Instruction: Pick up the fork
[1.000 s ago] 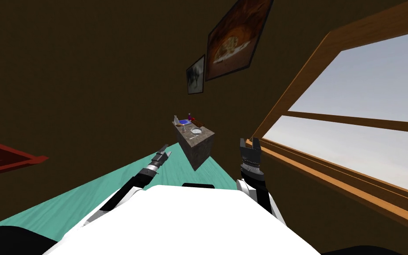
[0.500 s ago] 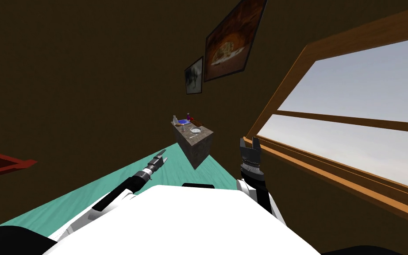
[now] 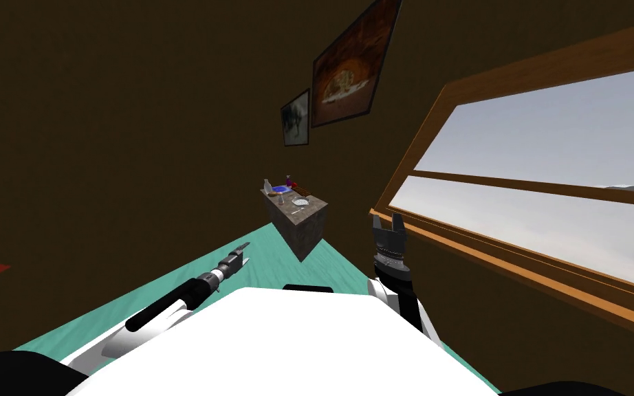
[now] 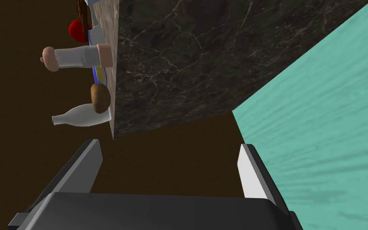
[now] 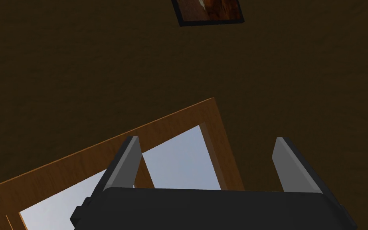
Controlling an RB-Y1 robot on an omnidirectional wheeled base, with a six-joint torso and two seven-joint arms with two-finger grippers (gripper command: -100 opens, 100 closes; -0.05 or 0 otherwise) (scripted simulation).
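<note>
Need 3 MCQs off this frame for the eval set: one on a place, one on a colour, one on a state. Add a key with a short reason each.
1. Where does the white bottle stand?
A. on the window ledge
B. on top of the dark marble block, at its edge
C. on a wall shelf

2. What colour is the floor?
A. red
B. white
C. teal

3. The fingers of the left gripper are:
A. open, nothing between them
B. shut on the bottle
C. shut, empty

Key
1 B: the left wrist view shows its base on the block's top.
2 C: the surface beside the block is teal in the head and left wrist views.
3 A: the two fingers stand wide apart and hold nothing.
</note>
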